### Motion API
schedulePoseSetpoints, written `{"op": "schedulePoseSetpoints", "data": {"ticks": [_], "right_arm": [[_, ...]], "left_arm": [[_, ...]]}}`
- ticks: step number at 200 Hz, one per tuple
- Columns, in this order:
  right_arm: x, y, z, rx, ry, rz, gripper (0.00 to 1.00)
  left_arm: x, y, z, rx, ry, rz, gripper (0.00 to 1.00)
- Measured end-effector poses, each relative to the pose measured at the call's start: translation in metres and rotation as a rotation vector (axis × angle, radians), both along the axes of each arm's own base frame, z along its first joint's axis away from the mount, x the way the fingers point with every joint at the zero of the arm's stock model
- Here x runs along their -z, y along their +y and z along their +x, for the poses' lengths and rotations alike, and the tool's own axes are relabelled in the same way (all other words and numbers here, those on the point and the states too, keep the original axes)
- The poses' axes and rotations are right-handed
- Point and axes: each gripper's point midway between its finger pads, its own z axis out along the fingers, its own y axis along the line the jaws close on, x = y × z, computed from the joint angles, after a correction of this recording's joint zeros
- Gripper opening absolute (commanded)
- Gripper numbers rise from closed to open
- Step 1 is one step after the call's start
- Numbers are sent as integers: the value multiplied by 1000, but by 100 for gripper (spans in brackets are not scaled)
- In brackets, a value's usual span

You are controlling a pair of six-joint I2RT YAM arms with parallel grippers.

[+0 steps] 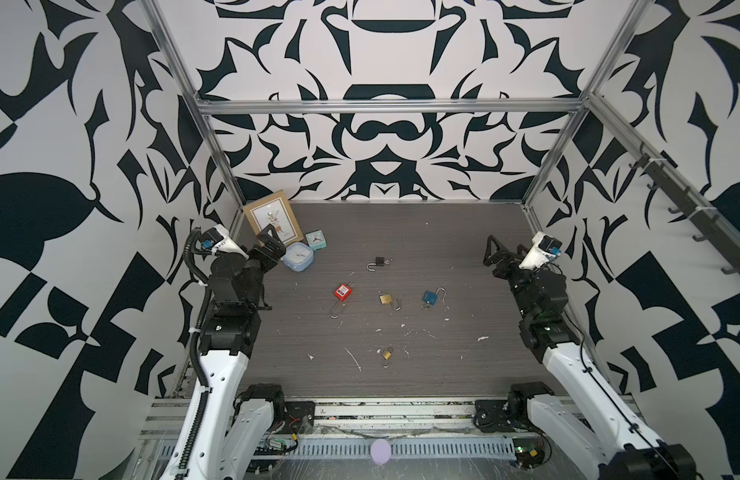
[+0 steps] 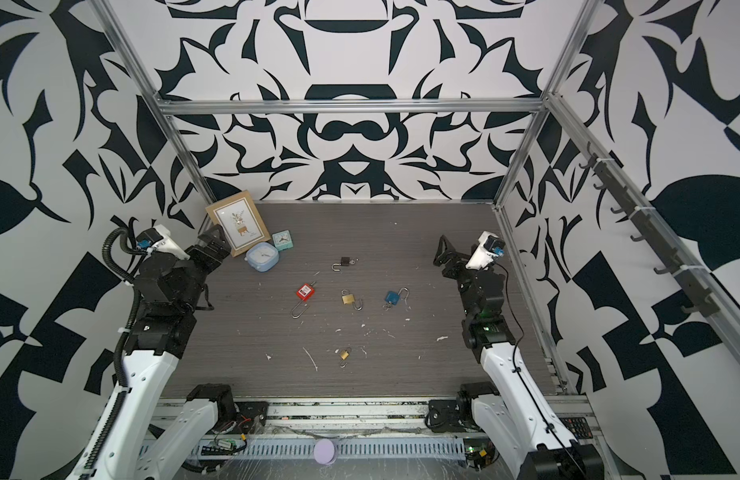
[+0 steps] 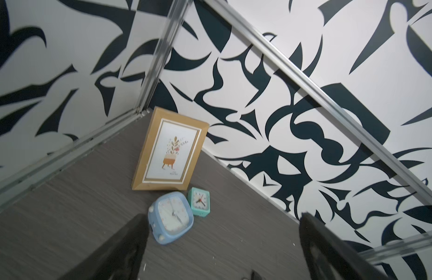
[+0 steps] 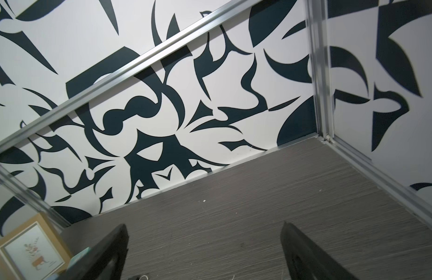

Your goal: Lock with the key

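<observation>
Black padlock (image 1: pixel 378 262) lies farthest back on the grey table (image 1: pixel 443 374). Red padlock (image 1: pixel 341 292), brass padlock (image 1: pixel 386 298) and blue padlock (image 1: pixel 430 297) lie in a row mid-table. Small brass padlock (image 1: pixel 387 354) lies nearest the front. All five shackles stand open. Keys are too small to confirm. Left gripper (image 1: pixel 272 241) hangs raised at the left edge, fingers spread wide, holding nothing. It is near a picture frame (image 1: pixel 272 212), a blue clock (image 1: pixel 297 257) and a teal clock (image 1: pixel 315 240). Right gripper (image 1: pixel 495 249) hangs at the right edge, fingers equally wide and empty, well apart from every lock.
</observation>
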Motion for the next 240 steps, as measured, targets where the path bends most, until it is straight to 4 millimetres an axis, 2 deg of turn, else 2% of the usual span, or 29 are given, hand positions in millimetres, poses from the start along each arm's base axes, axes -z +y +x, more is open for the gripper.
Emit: {"op": "schedulePoseSetpoints", "data": {"ticks": [28,52,71,97,111,129,150,166,207,240], "right_arm": [[10,4,4,-17,60,114,99],[20,14,7,-68,68,164,100],[34,26,13,-135,109,181,99],[62,48,20,-247,204,192,99],[75,65,21,-312,253,188,99],[87,97,15,-409,297,146,99],[93,143,1,-541,312,51,99],[99,169,-11,-614,311,-12,99],[117,201,-27,-693,307,-153,99],[136,237,-54,-819,303,-279,99]], "left_arm": [[46,-16,1,51,166,-84,99],[83,-40,-9,94,324,-77,99],[96,-61,-21,132,411,-20,99],[98,-90,-27,179,481,47,99],[103,-105,-29,196,521,59,99],[122,-123,-34,206,595,60,99],[148,-137,-40,189,685,44,99],[161,-145,-41,169,725,21,99],[186,-159,-36,127,786,-37,99],[212,-170,-28,91,836,-77,100]]}}
